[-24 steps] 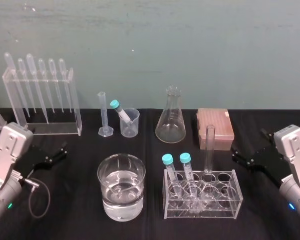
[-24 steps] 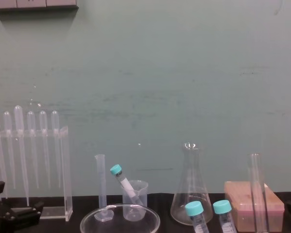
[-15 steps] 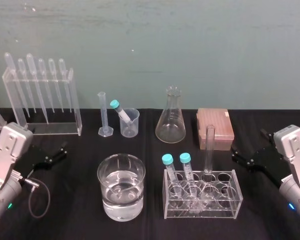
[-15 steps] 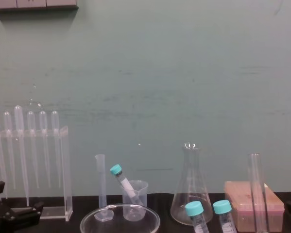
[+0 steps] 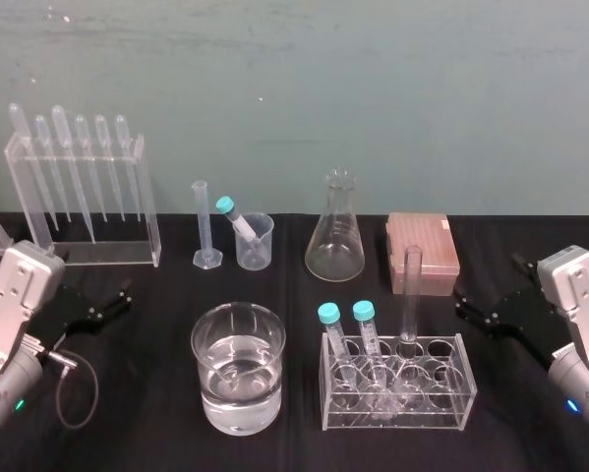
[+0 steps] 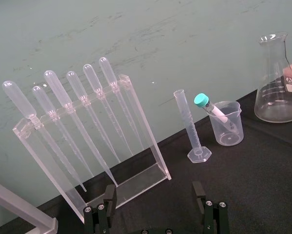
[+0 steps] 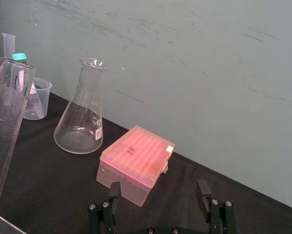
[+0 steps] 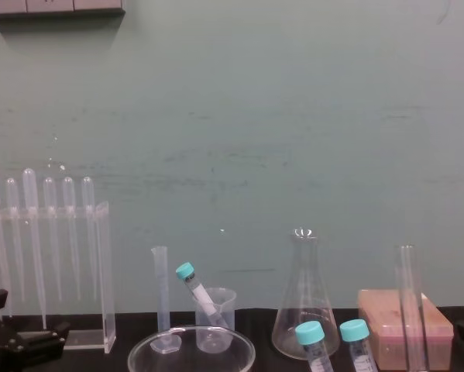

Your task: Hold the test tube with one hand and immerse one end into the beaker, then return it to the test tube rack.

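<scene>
Test tube (image 5: 410, 295): tall, slim, clear glass, open rim, no cap; upright in a back-row hole of the rack.
Rack (image 5: 397, 419): clear acrylic, rows of round holes; front of the table, right of centre.
Beaker (image 5: 258, 248): large, clear glass; upright at the front, left of centre, just left of the rack; clear liquid inside.
Right gripper (image 5: 463, 304): black, fingers apart, empty; near the rack's right side, not touching.

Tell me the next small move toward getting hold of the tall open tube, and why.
Probably bring the right gripper in toward the upper part of the test tube. The tube stands upright in the clear rack, untouched, on that gripper's side, and the gripper's fingers are open and well apart from it. The left gripper sits parked at the far left.
</scene>
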